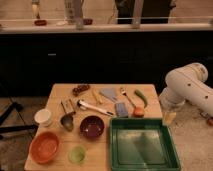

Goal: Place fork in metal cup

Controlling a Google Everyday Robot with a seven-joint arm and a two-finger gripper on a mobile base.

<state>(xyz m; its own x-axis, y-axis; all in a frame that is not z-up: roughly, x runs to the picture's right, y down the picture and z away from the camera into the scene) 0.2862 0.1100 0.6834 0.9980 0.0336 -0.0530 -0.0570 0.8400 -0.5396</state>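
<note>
The fork (127, 97), slim with pale tines and a tan handle, lies at the back right of the wooden table (55, 95), between a blue-grey piece and a green item. The metal cup (67, 121), dull grey and tapered, stands at the left between the white cup (43, 116) and the maroon bowl (92, 126). My white arm (187, 87) bends in from the right. Its gripper (169, 118) hangs off the table's right edge, well away from the fork, open and holding nothing.
A green tray (142, 161) fills the front right. An orange bowl (44, 146) and a pale green cup (76, 154) sit at the front left. A white-handled utensil (94, 106), a yellow utensil (96, 96), a blue sponge (121, 109) and an orange item (138, 112) lie mid-table.
</note>
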